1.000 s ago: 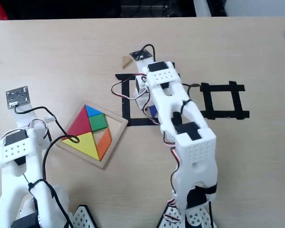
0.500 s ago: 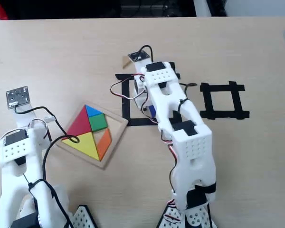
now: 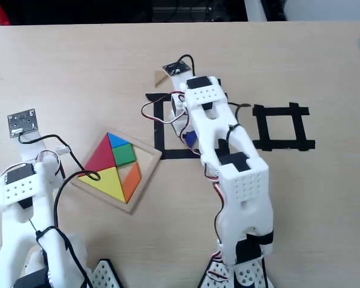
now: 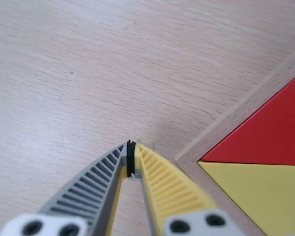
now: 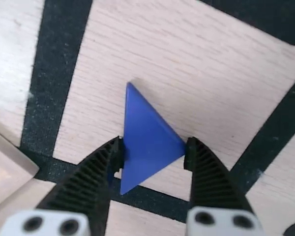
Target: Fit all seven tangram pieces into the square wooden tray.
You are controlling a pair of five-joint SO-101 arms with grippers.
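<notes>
From above, the wooden tray (image 3: 145,177) sits turned corner-up like a diamond, left of the middle of the table (image 3: 78,66). Inside it lie a red triangle (image 3: 99,157), a small blue triangle (image 3: 116,140), a green square (image 3: 125,154), a yellow triangle (image 3: 106,182) and an orange piece (image 3: 132,186). A bare wood patch shows between the green and the orange. The right arm (image 3: 243,186) stretches over a square marked in black tape (image 3: 160,123). A loose blue triangle (image 3: 190,139) peeks out beneath its wrist, inside that square. A second tape square (image 3: 282,127) lies to the right. The left arm (image 3: 21,198) stands just left of the tray.

On the left wrist camera, the left claw (image 4: 131,160) has its grey and yellow fingers pressed tip to tip with nothing between them. It hangs over bare table just beside one corner of the tray. The red and yellow triangles meet along one edge inside the rim.

On the right wrist camera, the right claw (image 5: 152,152) is closed to the width of the loose blue triangle. One black finger (image 5: 108,162) touches its long edge and the other touches the opposite corner. The piece's lower tip overlaps the tape line. A pale corner of the tray shows near the tape.
</notes>
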